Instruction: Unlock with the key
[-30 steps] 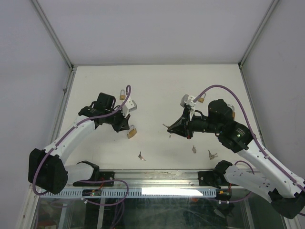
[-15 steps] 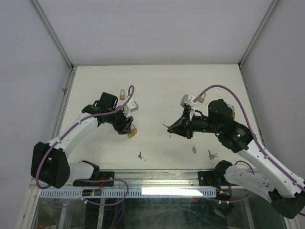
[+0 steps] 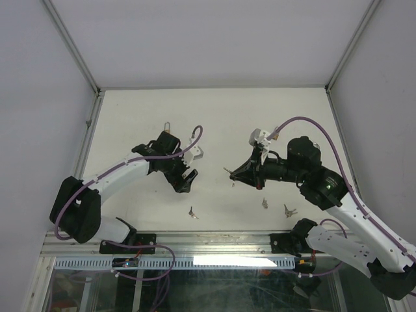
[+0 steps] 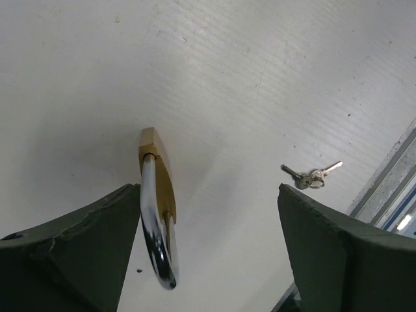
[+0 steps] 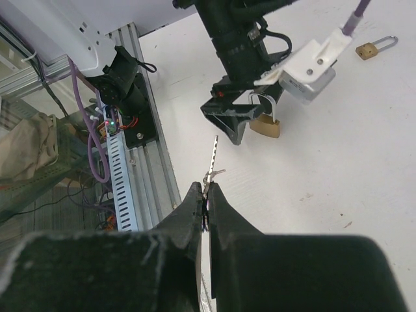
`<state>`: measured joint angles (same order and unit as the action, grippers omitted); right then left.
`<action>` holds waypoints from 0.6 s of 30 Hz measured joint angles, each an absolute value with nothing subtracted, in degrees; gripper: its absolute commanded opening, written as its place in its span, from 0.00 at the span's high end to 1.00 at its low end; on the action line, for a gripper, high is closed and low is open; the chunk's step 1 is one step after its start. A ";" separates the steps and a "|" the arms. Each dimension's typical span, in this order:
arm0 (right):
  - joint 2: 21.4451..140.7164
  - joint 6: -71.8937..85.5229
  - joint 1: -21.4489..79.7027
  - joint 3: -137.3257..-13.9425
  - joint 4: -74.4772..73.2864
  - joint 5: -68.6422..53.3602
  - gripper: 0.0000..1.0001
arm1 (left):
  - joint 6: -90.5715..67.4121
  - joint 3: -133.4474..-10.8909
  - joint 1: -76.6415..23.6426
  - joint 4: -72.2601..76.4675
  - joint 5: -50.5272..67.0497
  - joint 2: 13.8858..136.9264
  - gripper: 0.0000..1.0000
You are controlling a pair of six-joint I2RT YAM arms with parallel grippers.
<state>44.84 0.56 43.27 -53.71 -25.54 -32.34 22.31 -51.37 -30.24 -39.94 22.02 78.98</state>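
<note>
Brass padlock with silver shackle (image 4: 158, 195) sits lower centre-left in the left wrist view, on the white table (image 4: 260, 78). Shackle looks closed, so judged not unlocked yet. Left fingers (image 4: 78, 260) spread wide either side, not gripping it. Small silver key (image 5: 212, 153) is pinched in the right fingers (image 5: 195, 214), blade aimed at the lock but well apart. Left to do: steady lock, insert key, turn. Spare keys (image 3: 192, 212) lie near the frame bottom.
</note>
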 measured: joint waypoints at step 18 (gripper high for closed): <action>42.76 0.30 43.27 -53.65 -25.96 -31.24 1.00 | 19.49 -51.29 -32.16 -35.09 13.41 86.06 0.60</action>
<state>42.76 0.30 43.27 -53.65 -25.96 -31.24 19.49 -51.29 -32.16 -35.09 13.41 86.06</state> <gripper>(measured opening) 0.020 0.493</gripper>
